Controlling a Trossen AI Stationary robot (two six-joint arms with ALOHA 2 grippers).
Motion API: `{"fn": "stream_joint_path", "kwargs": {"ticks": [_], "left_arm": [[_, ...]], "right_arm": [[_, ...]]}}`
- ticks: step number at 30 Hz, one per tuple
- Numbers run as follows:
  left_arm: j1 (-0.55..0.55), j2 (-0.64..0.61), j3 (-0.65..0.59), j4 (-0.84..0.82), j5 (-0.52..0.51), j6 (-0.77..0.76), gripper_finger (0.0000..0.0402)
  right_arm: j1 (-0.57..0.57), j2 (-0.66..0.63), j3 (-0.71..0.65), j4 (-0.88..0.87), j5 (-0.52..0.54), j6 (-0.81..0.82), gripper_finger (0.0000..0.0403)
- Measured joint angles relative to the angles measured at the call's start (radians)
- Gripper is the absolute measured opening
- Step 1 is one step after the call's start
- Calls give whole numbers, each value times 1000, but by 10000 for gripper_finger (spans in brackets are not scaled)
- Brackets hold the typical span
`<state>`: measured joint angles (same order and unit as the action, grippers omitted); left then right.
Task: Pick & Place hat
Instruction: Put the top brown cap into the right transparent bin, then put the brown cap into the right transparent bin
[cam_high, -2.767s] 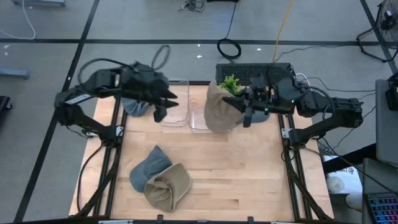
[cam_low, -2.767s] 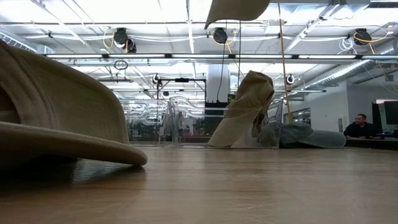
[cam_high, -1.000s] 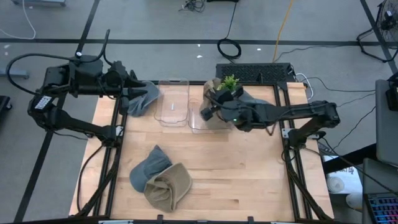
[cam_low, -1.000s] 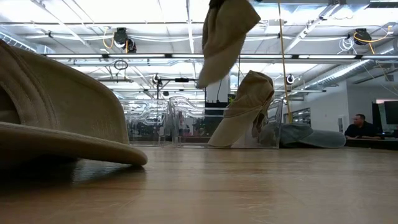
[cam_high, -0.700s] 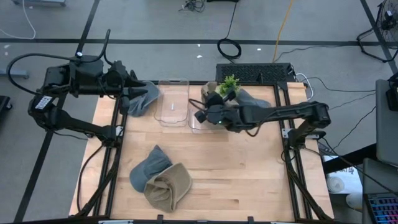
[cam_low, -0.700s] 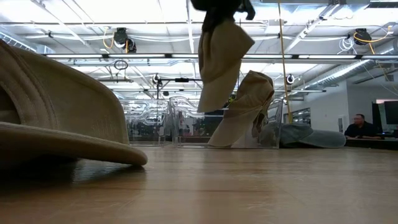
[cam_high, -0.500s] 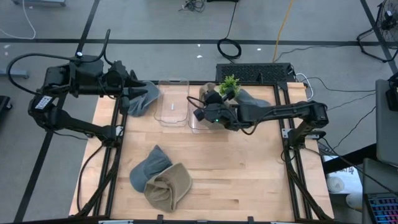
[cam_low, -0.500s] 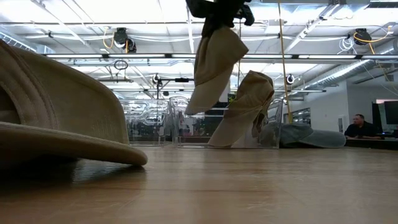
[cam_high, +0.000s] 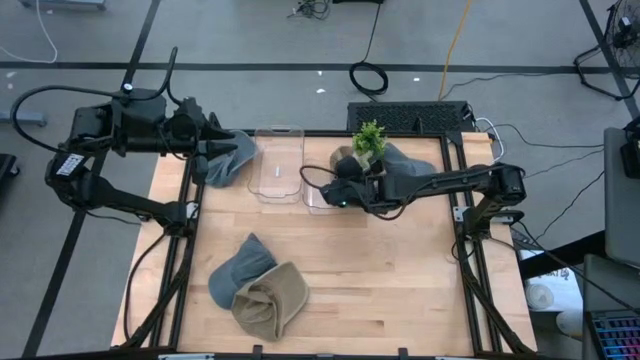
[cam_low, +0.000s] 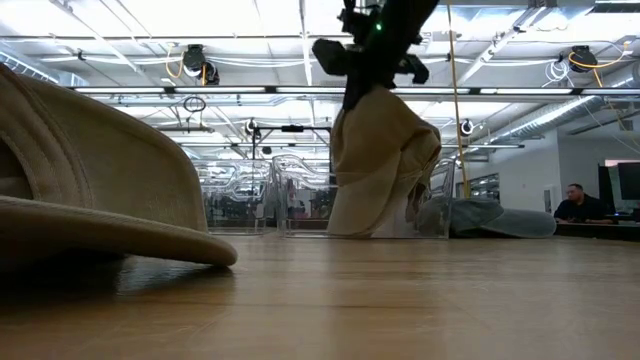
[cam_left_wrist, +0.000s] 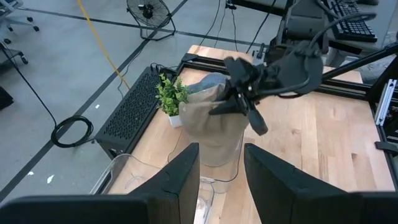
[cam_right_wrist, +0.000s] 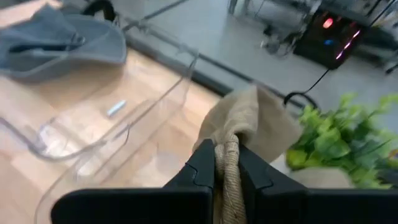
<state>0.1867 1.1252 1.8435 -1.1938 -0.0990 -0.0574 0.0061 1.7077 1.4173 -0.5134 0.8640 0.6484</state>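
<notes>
— Though I look for a brand or label, is any writing readable?

— None; nothing is legible on the hats or the bins.

— What are the right gripper's (cam_right_wrist: 227, 163) fingers doing?

— They are pressed onto a bunched fold of the tan hat (cam_low: 378, 165), pinching it. The hat hangs from them with its lower edge down at the right-hand clear bin (cam_high: 322, 187), near the small green plant (cam_high: 369, 137) at the back of the worktop (cam_high: 400, 280).

— And the left gripper (cam_high: 222, 149)?

— It hovers at the back left, above a grey hat (cam_high: 228, 160) beside the left clear bin (cam_high: 278, 164). Its fingers (cam_left_wrist: 184, 173) stand spread apart, holding nothing.

— Anything else?

— A blue-grey hat (cam_high: 238, 268) and a second tan hat (cam_high: 270, 300) lie touching at the front.
</notes>
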Motion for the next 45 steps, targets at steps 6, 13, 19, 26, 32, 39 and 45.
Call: {"fn": "stream_joint_path", "kwargs": {"ticks": [6, 13, 19, 26, 32, 39, 45], "left_arm": [[0, 0, 0, 0, 0, 0, 132], [0, 0, 0, 0, 0, -4, 132], [0, 0, 0, 0, 1, -24, 131], [0, 0, 0, 0, 1, -24, 131], [0, 0, 0, 15, -3, -24, 132], [0, 0, 0, 37, -4, -31, 131], [0, 0, 0, 39, -7, -125, 133]], "right_arm": [[-5, 0, -34, 24, -7, 20, 10], [-29, 0, -35, -28, -3, 38, 60], [-21, -33, -37, -59, -9, 15, 117], [-11, -126, -37, -99, -5, -7, 195], [-7, -206, -37, -39, -10, -120, 240], [28, -262, -35, 189, -23, -379, 266], [74, -280, -35, 428, -149, -600, 280]]}}
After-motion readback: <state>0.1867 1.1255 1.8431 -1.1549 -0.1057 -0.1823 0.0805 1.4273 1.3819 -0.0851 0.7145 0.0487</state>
